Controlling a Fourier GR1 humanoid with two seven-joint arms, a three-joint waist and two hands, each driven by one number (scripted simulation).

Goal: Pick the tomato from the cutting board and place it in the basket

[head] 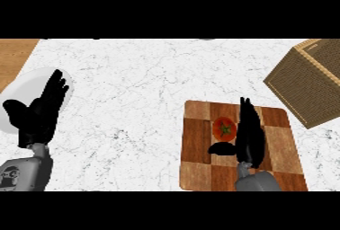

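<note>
On the checkered cutting board (pixel 199 148), the tomato (pixel 224 128) sits just left of the open right hand (pixel 251 137), fingers straight, thumb below it. It is probably smooth, round and bruisable, best cradled around its widest part. The left hand (pixel 40 112) rests open, well left of the board.

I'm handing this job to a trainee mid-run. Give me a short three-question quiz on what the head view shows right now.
1. True or false: the tomato already lies in the basket.
2. Which hand is beside the tomato? A) left hand B) right hand
3. Fill in: the tomato rests on the ____.

Key: 1. False; it sits on the cutting board, with the basket away at the view's upper right. 2. B; its fingers are straight, thumb toward the tomato, not closed round it. 3. Cutting board.
</note>
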